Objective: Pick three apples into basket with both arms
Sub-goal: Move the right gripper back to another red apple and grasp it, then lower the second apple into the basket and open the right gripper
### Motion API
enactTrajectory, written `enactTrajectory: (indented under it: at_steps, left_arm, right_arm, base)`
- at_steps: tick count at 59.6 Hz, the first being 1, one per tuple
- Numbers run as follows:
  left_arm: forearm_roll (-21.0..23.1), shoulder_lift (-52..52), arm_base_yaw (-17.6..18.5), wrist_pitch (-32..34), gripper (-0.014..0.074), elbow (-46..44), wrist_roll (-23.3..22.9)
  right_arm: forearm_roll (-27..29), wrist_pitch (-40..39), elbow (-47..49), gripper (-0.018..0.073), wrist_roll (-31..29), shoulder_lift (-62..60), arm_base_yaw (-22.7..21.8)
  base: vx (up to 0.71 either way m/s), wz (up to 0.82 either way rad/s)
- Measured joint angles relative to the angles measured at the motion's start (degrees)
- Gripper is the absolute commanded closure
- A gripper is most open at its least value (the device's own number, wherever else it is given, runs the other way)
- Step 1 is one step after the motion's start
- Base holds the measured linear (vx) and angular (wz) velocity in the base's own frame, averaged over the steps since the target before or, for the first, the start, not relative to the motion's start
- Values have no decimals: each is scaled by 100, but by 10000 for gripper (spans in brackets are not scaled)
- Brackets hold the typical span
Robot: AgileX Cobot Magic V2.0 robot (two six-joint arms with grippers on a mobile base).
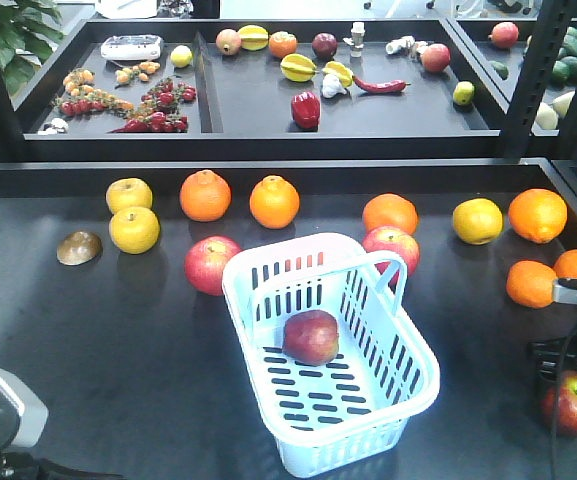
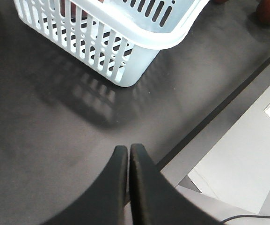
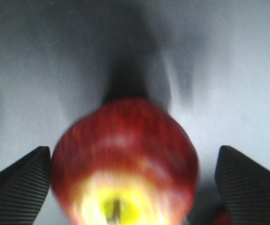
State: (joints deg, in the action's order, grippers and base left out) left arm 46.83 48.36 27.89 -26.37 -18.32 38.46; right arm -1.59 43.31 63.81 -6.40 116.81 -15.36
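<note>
The pale blue-white basket (image 1: 408, 390) stands mid-table with one dark red apple (image 1: 311, 337) inside. Two more apples lie behind it, one at the left (image 1: 211, 264) and one at the right (image 1: 391, 248). Another apple (image 1: 575, 402) lies at the front right under my right arm (image 1: 571, 293). In the right wrist view my right gripper (image 3: 134, 150) is open with this apple (image 3: 125, 159) between its fingers; the right finger (image 3: 251, 185) stands clear of it. My left gripper (image 2: 127, 147) is shut and empty, low over the table's front edge, before the basket's corner (image 2: 130, 51).
Oranges (image 1: 205, 195) and yellow fruit (image 1: 134, 229) lie in a row behind the basket, with more oranges (image 1: 531, 283) at the right. A brown object (image 1: 78, 247) lies at the left. A raised shelf (image 1: 268, 145) of mixed produce runs along the back.
</note>
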Motion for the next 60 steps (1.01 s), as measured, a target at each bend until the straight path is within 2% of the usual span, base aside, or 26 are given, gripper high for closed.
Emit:
enactTrajectory:
  at_steps: [11,17,28,33,44,48,55,60]
  left_arm:
    - [0,0,0,6,602,0,0]
    - [0,0,0,6,602,0,0]
    - [0,0,0,6,602,0,0]
    - [0,0,0,6,602,0,0]
    - [0,0,0,17,602,0,0]
    - [0,0,0,23,602,0,0]
    - [0,0,0,66,602,0,0]
    - [0,0,0,94,602,0,0]
  right_arm:
    - [6,-28,0,80,-8,76,6]
    - [109,-9,0,219,-153,43,6]
    - [811,83,0,488,-666,-469,6]
    - [1335,270,0,575,-1222,-912,6]
    - [3006,1016,-18,564,-2598,-2326,29]
    - [3472,1118,-24,564,-2891,-2814,136]
    - [3732,1298,-24,561,-3031,-3475,531]
    - [3769,1409,-24,559,-3002,-3721,1087]
  base:
    - [0,0]
    - [0,0]
    - [0,0]
    - [0,0]
    - [0,0]
    - [0,0]
    - [0,0]
    - [0,0]
